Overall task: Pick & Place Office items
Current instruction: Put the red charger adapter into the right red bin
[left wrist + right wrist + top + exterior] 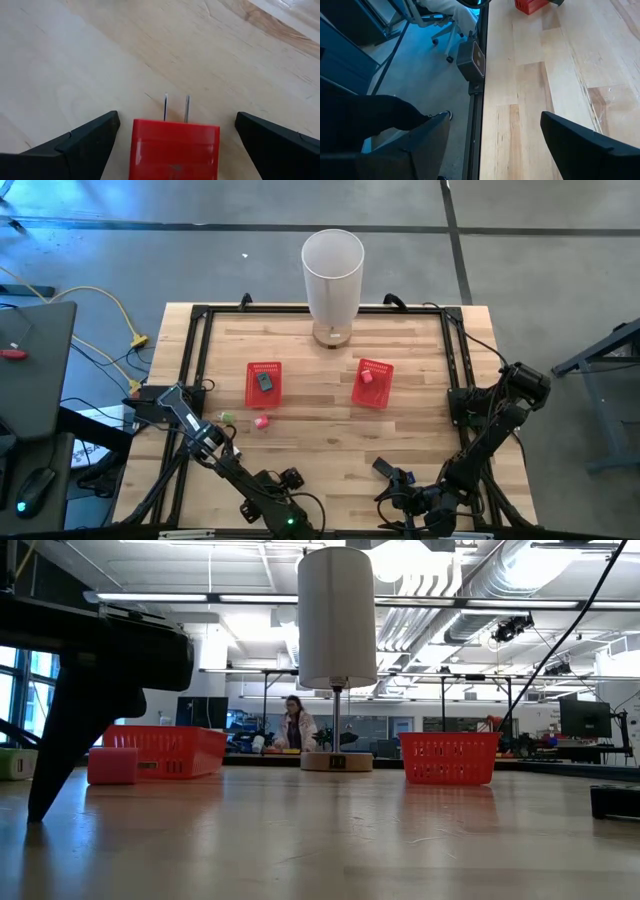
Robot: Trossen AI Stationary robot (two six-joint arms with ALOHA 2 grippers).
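Note:
In the left wrist view a red plug adapter (175, 150) lies flat on the wood, its two metal prongs pointing away. My left gripper (177, 120) is open, one finger on either side of the adapter, apart from it. From above, that gripper (212, 432) stands at the table's left and hides the adapter. A pink block (262, 421) and a small green item (228, 417) lie beside it. The left red basket (264, 383) holds a dark item; the right one (372, 383) holds a pink-red item. My right gripper (496, 120) waits open at the near right.
A tall white cylinder (332, 275) stands on a round foot at the far middle. A black frame (195, 350) runs along the table's edges. The right wrist view shows the table's edge, the floor and a person's dark trouser leg (380, 120). Bare wood lies between the baskets and the near edge.

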